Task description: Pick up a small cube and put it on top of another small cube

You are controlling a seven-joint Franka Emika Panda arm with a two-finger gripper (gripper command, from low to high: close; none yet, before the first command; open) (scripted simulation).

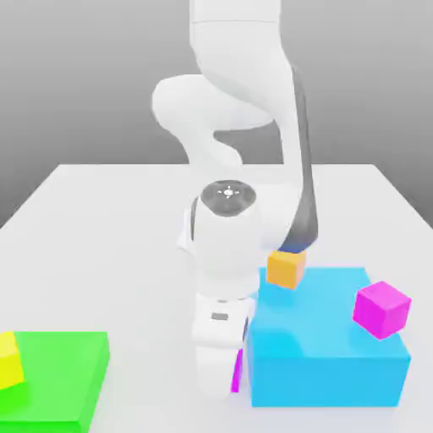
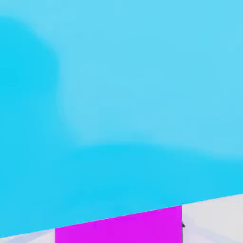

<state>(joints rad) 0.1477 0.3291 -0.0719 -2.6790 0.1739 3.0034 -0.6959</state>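
Arm: lowered to the white table (image 1: 101, 211) beside the big cyan block (image 1: 326, 338).
Gripper (image 1: 230, 372): down at the table; whether the fingers are pressed together or pinching cannot be told.
Small magenta cube (image 1: 238, 372): seen as a sliver against the cyan block's side, at the gripper.
Orange-yellow cube (image 1: 286, 268): set on the cyan block.
Lighter magenta cube (image 1: 381, 309): also on the cyan block.
Green block (image 1: 63, 372): bears a yellow cube (image 1: 8, 359).

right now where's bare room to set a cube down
The white tabletop is bare across the back and the exterior view's left, above the big green block. Crowded: the big blue block, carrying the small orange-yellow cube and a magenta cube.
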